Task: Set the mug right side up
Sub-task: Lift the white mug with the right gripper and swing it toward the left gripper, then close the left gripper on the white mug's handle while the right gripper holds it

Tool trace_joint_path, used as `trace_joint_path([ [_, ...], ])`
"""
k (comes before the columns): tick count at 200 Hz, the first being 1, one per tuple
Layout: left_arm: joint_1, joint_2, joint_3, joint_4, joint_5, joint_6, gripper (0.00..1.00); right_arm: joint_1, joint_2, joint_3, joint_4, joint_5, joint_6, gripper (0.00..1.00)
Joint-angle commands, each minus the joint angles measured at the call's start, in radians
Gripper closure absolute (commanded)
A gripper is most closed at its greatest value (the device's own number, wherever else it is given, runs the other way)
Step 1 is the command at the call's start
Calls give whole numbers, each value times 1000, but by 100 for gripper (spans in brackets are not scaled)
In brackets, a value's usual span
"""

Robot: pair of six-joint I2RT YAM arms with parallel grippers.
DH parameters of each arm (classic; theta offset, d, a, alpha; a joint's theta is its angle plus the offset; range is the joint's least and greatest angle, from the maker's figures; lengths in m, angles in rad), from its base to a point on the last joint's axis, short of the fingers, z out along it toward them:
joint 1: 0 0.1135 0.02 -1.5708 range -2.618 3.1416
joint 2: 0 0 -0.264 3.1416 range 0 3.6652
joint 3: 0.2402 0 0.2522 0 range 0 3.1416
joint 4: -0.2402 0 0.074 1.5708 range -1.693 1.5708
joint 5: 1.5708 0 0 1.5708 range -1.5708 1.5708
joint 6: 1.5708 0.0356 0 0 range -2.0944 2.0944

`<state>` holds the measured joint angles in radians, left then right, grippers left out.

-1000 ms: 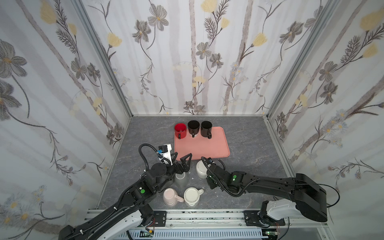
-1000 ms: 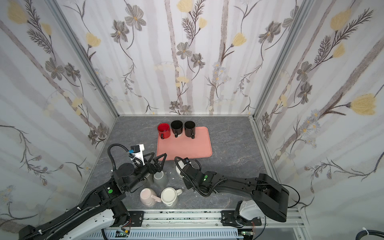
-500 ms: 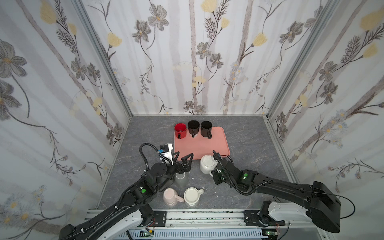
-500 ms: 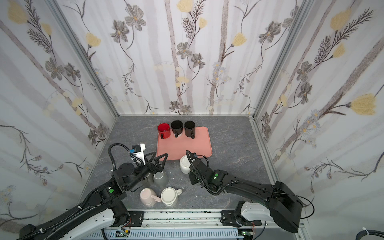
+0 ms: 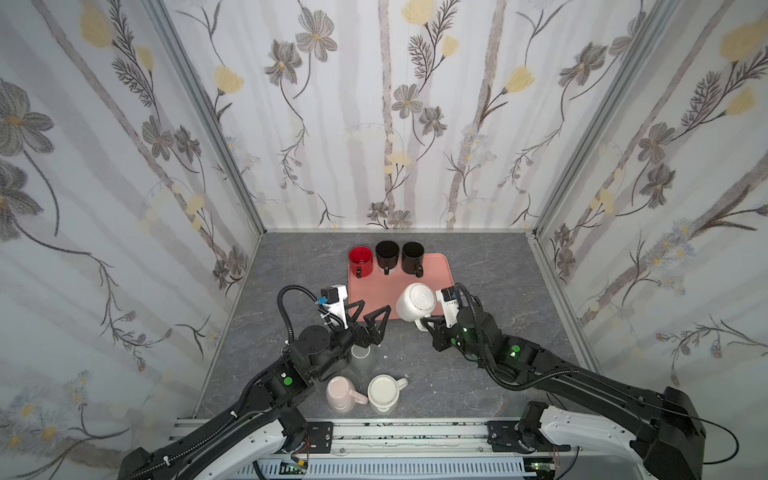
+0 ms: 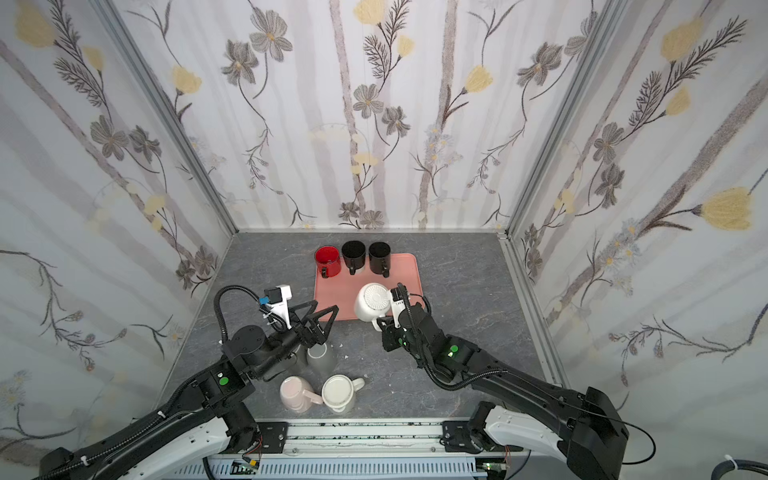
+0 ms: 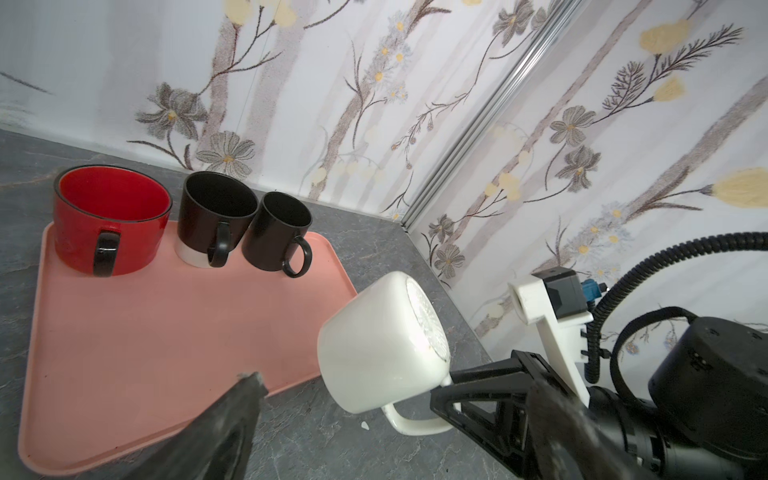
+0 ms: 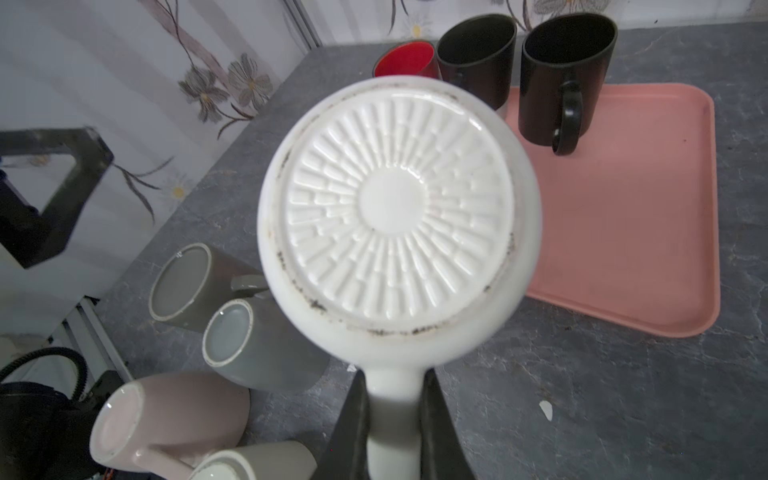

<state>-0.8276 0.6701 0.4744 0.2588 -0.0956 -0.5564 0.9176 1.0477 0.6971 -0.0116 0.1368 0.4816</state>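
Since the right claw (image 5: 425, 325) is pinched on the handle of the white mug (image 5: 415, 305), pickup counts as done. In both top views the mug hangs just beyond that claw, over the near edge of the tray (image 5: 434, 270), base toward the camera; turn-over and set-down are left. Left claw (image 5: 374, 307): spread wide, empty, near the mug's other side but apart from it. Left wrist view: mug clear of the surface, tilted, mouth aimed down at the tray corner. Bare tray lies ahead of the right claw; red mug (image 7: 137, 237) and black mugs (image 7: 216, 220) stand upright along the far rim, well beyond. Right wrist view: ribbed base fills the frame, fingers (image 8: 351, 424) either side of the handle. Two grey mugs (image 8: 183, 282), a pink mug (image 8: 174, 411) and a cream mug (image 8: 257, 461), all base-up, crowd the table beside and behind the claw. Judgement: free room lies tray-side; the swing should stay off the left claw and that cluster.
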Motion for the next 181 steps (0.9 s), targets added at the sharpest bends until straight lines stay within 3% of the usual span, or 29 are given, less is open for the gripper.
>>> trace_joint_path([
  [1,13,-20,-15,108,70,-11,0,-4,-15,24,291,1,22,100],
  [41,46,-46,-55,194,163,-43,11,-5,2,48,520,-30,44,100],
  [67,66,-34,-78,276,220,-60,16,-4,33,48,667,-129,70,100],
  [95,127,-7,-114,439,334,-128,30,-3,63,49,787,-228,104,100],
  [115,148,6,-136,565,405,-161,29,-1,78,48,834,-266,144,100],
  [132,148,21,-136,612,420,-162,29,2,96,42,891,-299,186,100],
  [181,159,71,-116,679,429,-180,41,25,139,28,1014,-367,260,100],
])
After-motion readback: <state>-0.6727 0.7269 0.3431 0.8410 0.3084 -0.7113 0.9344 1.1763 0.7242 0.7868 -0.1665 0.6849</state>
